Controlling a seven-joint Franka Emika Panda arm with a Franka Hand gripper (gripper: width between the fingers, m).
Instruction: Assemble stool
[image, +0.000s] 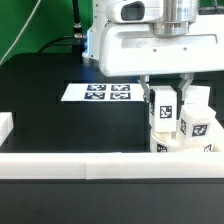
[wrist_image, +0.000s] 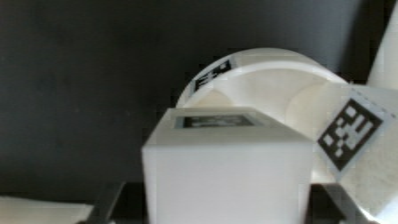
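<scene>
My gripper (image: 166, 92) comes down from above at the exterior view's right and is shut on an upright white stool leg (image: 163, 108), with one finger on each side. Up close in the wrist view, that leg (wrist_image: 222, 165) fills the space between the dark fingers (wrist_image: 125, 205) of the gripper (wrist_image: 228, 208). The held leg stands over the round white seat (image: 186, 150). Two other tagged legs (image: 196, 122) stand on the seat just beside it. Beyond the held leg, the wrist view shows the round seat (wrist_image: 267, 85) and one tagged leg (wrist_image: 361, 130).
A long white rail (image: 90, 165) runs along the front, just before the seat, and a short white rail end (image: 5, 128) sits at the exterior view's left. The marker board (image: 105, 93) lies flat on the black table behind.
</scene>
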